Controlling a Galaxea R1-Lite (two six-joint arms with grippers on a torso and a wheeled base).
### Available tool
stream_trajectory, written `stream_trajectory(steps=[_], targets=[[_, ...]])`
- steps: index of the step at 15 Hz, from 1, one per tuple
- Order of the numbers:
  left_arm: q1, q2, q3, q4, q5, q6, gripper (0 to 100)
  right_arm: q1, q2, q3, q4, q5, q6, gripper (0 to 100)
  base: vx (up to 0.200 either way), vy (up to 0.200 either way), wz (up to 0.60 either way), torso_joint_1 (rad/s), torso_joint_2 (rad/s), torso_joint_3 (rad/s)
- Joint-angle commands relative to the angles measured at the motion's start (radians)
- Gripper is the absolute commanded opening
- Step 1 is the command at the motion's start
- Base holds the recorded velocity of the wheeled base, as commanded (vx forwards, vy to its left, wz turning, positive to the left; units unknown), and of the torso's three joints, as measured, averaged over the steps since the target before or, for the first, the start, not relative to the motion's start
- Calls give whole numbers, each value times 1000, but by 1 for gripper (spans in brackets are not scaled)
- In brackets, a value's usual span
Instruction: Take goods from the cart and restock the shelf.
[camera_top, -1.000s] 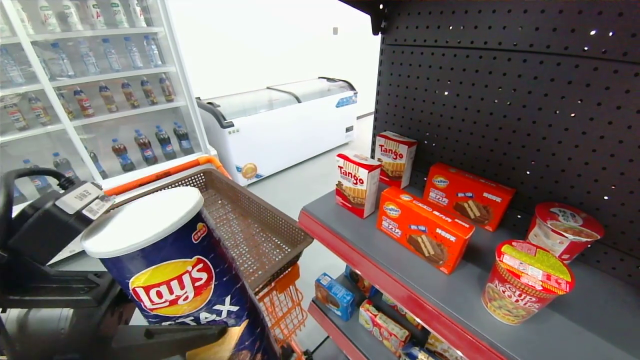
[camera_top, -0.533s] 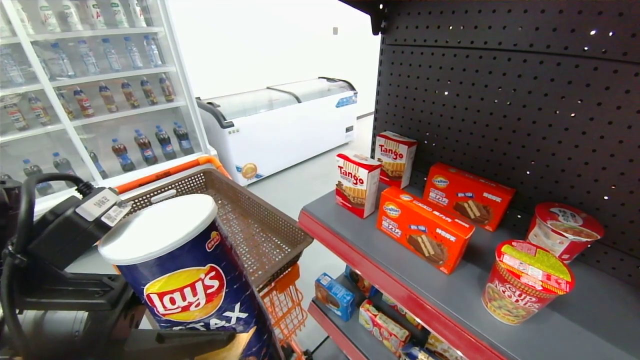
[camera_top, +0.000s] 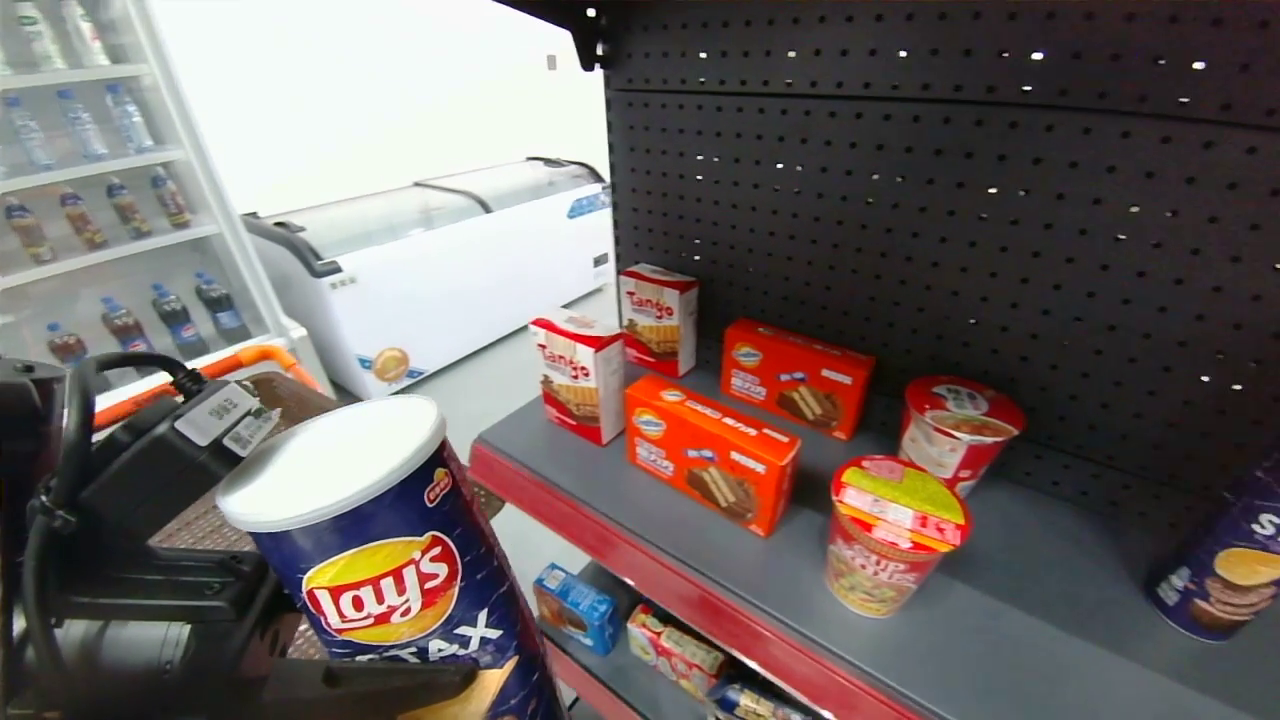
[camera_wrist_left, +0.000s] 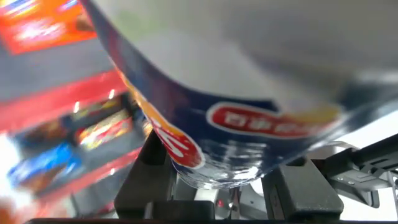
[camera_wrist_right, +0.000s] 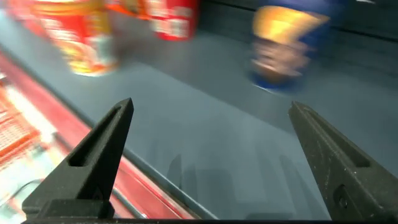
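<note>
**Chip canister held in front of the shelf**

The blue chip canister (camera_top: 390, 560), white lid uppermost, hangs in front of the shelf (camera_top: 1000, 620), outside its red front edge. Its base is cut off at the lower edge of the head view. The left gripper (camera_wrist_left: 225, 186) is clamped on it, with one finger pressed against each side of the lower body. The right gripper (camera_wrist_right: 211, 162) hovers over a bare stretch of the shelf's grey board, its fingers spread wide and empty. On the shelf stand two noodle cups (camera_top: 890, 535) and two orange boxes (camera_top: 710, 465), with two wafer boxes (camera_top: 580, 375) at its far end. A second canister (camera_top: 1215, 570) stands at its near end, cut off by the frame. The cart (camera_top: 270, 395), beyond the shelf's far end, is largely hidden behind the left arm, and its contents cannot be made out
</note>
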Motion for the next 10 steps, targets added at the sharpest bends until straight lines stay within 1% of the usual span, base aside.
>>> stream_trajectory(steps=[1,2,10], targets=[[-16,2,-1,0,0,0,0,0,2,0,-1,0,0,100,0,0,-600,2,-2,-2],[-25,2,-1,0,0,0,0,0,2,0,-1,0,0,100,0,0,-600,7,2,7],[-29,2,1,0,0,0,0,0,2,0,-1,2,0,100,0,0,-600,2,3,0]])
